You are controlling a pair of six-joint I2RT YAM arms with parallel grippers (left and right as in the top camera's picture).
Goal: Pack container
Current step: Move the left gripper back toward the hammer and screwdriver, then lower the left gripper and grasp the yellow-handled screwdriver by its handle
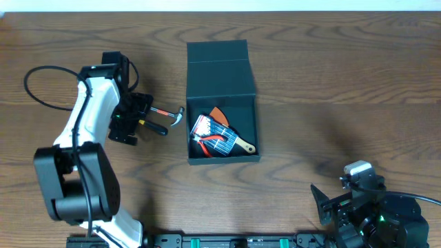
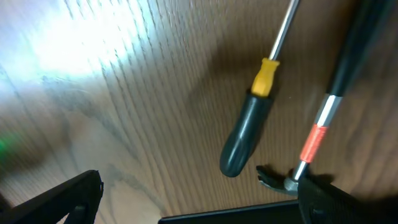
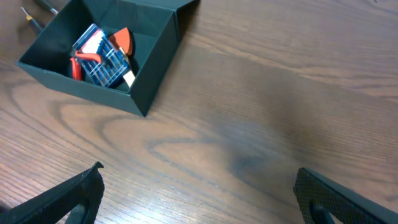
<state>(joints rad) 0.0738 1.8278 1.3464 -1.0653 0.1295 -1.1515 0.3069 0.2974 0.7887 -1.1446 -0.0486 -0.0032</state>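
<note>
The container [image 1: 222, 160] is seen at the middle of the table, a dark box with its lid flap [image 1: 218, 60] thrown back flat toward the far edge. The box is open on top. Inside it, red-handled pliers are laid over a blue pack of bits [image 1: 210, 128], with an orange piece [image 1: 221, 114] toward the hinge side and a wooden-handled brush [image 1: 242, 144] toward the right wall. The same contents are seen in the right wrist view, in the container [image 3: 155, 68] at upper left.

Two tools are left on the table just beside the container's left wall: a hammer [image 1: 169, 113] with a black grip, red band and metal head, and a screwdriver [image 1: 154, 127] with a black handle. In the left wrist view the screwdriver [image 2: 245, 134] is shown with a yellow collar, lying beside the hammer [image 2: 313, 140]; they look apart.

The left gripper [image 1: 141, 118] is held over these tools, toward the left edge. Its jaws are spread wide and released, nothing grasped. The hammer head is seen close to one finger [image 2: 336, 202]; contact cannot be told.

The right gripper [image 1: 327, 203] is parked at the near right corner, well apart from the container. Its jaws are also released, with only bare wood table [image 3: 261, 99] seen between the fingers [image 3: 74, 196].
</note>
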